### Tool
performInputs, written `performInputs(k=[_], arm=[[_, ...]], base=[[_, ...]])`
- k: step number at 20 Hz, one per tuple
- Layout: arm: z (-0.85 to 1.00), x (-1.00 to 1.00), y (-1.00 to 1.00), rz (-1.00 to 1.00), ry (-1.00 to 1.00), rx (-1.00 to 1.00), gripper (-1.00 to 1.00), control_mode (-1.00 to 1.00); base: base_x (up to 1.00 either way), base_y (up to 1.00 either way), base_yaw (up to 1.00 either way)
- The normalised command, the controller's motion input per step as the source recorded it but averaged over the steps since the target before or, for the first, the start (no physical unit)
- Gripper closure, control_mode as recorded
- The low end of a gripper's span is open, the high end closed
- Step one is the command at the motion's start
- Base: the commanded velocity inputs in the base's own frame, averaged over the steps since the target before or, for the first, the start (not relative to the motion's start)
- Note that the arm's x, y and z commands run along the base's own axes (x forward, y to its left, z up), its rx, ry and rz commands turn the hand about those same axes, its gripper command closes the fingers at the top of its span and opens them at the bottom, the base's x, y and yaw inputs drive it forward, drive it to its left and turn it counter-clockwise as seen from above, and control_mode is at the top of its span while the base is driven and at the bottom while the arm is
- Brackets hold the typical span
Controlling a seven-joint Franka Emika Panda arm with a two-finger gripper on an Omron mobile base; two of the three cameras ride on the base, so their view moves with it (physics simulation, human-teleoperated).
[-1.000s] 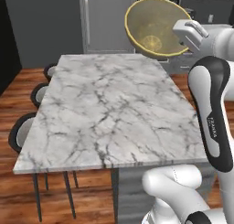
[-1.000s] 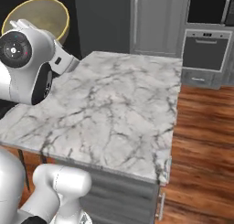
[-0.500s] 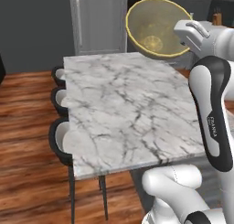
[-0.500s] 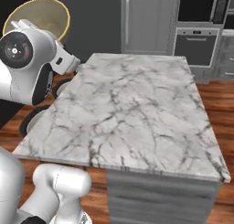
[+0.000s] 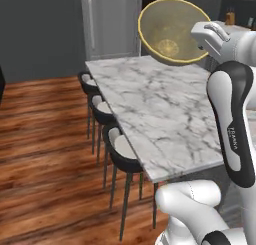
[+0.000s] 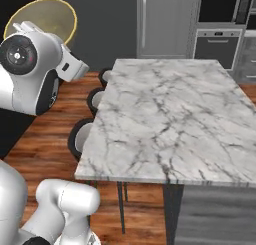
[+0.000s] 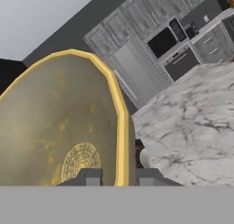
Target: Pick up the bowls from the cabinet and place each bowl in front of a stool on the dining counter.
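A mustard-yellow bowl (image 5: pixel 170 31) hangs tilted on its side, high in front of me, short of the dining counter (image 5: pixel 165 119). My gripper (image 5: pixel 202 45) is shut on the bowl's rim. In the hand view the two fingertips of the gripper (image 7: pixel 119 176) pinch the rim of the bowl (image 7: pixel 59 127), one inside and one outside. In the right base view the bowl (image 6: pixel 42 16) stands up behind my arm, left of the counter (image 6: pixel 170 119). Three black stools (image 5: pixel 120 146) with pale seats line the counter's left side. The cabinet is out of view.
A tall grey fridge (image 5: pixel 107 24) stands beyond the counter's far end, with a built-in oven (image 6: pixel 217 39) to its right. Wooden floor (image 5: pixel 45 154) lies open to the left of the stools (image 6: pixel 82 136).
The whole picture has shifted, so the base has moved: the counter now shows further right and the stools' side faces me. The bowl stays in the gripper at the same height.
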Motion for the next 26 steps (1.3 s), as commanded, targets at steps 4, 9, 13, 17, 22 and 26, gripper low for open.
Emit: performInputs(k=[4,9,13,17,22,26], arm=[[0.00,0.00,0.00,0.00,0.00,0.00,1.00,1.00],[0.00,0.00,0.00,0.00,0.00,0.00,1.00,1.00],[0.00,0.00,0.00,0.00,0.00,0.00,1.00,1.00],[0.00,0.00,0.00,0.00,0.00,0.00,1.00,1.00],[0.00,0.00,0.00,0.00,0.00,0.00,1.00,1.00],[0.00,0.00,0.00,0.00,0.00,0.00,1.00,1.00]], base=[[-0.21,1.00,-0.21],[-0.01,1.00,-0.27],[0.00,1.00,-0.30],[0.06,1.00,-0.48],[0.54,1.00,-0.58],[0.88,1.00,-0.61]])
